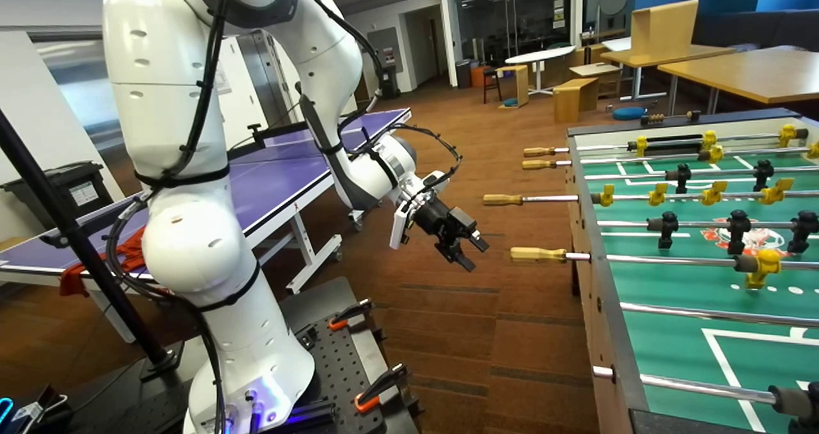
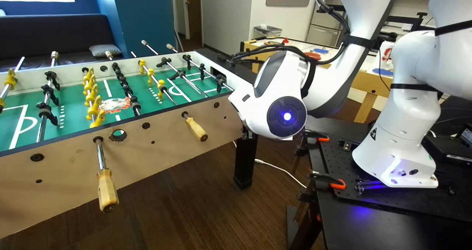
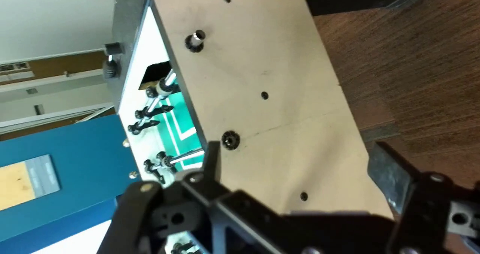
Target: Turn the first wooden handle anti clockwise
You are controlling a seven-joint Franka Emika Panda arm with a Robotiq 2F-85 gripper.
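Observation:
Several light-tan wooden handles on silver rods stick out of the foosball table's side; which is the first one is not marked. Closest to my gripper is the wooden handle (image 1: pixel 537 255), seen also as a short tan handle (image 2: pixel 196 129) right of another wooden handle (image 2: pixel 107 193). My gripper (image 1: pixel 475 253) hangs in the air left of it in that exterior view, apart from it, touching nothing. In the wrist view the gripper (image 3: pixel 300 166) stands wide open, with only the side panel behind the gap. No handle shows there. The white wrist hides the gripper in an exterior view (image 2: pixel 282 95).
The foosball table (image 2: pixel 158 152) faces the arm, its tan side panel (image 3: pixel 277 115) filling the wrist view's middle. A rod stub (image 3: pixel 197 39) pokes from it. Other handles (image 1: pixel 502 200) line the same side. Behind the arm stands a purple ping-pong table (image 1: pixel 275 171).

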